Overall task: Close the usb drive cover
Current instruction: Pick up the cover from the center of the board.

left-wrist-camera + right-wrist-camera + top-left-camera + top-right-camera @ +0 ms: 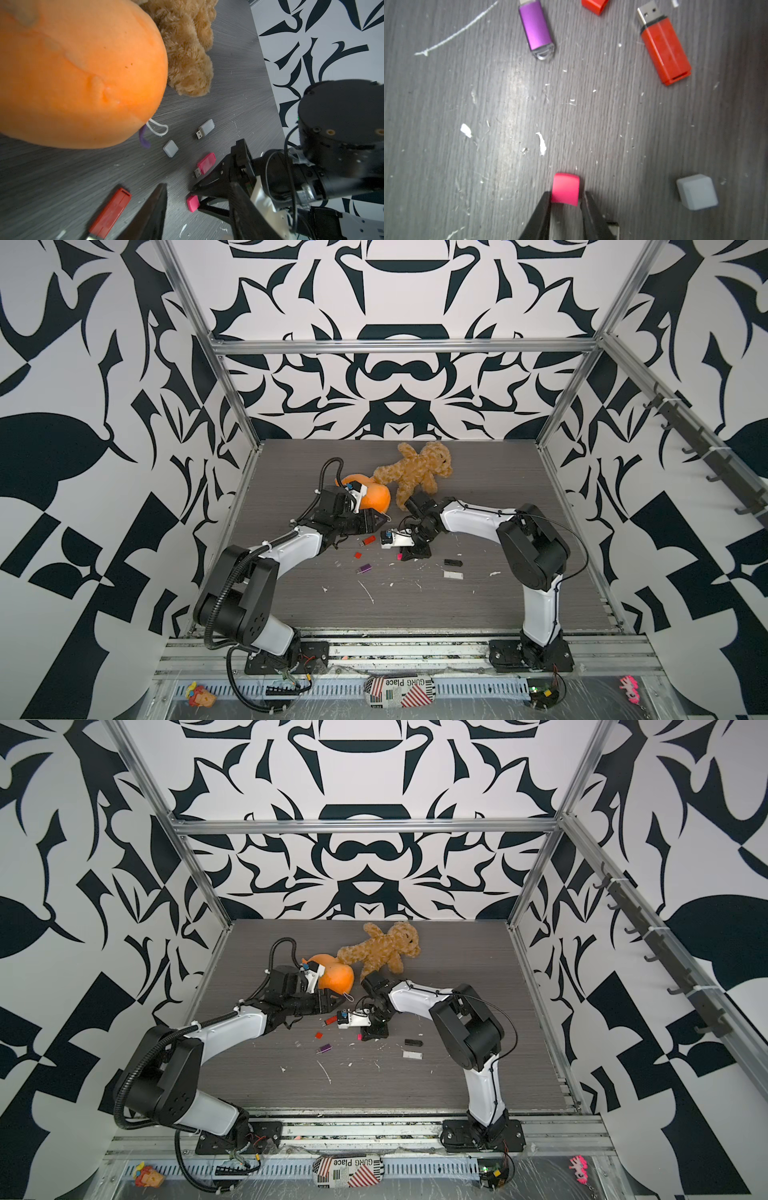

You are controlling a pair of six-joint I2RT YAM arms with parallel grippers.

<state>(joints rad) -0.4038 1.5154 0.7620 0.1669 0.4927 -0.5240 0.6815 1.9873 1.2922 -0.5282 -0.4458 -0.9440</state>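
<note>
Near table [415, 614] centre, 4 o'clock from red drive [368, 541]: right gripper [566, 193] jaws straddle pink cap [565, 190]; clamping cannot be confirmed. Idle: left gripper [376, 522], open, empty. Nearby: pink drive [204, 164], connector bare. Capping not yet done.

I see the bear [419, 472] at the far middle of the worktop [498, 605], the round plush [376, 499] touching its left side. Nearer, an uncapped drive [368, 541], a loose cap [357, 555] and another drive [364, 569] lie left of the small cap [565, 185] between the jaws of my right gripper [566, 194].
</note>
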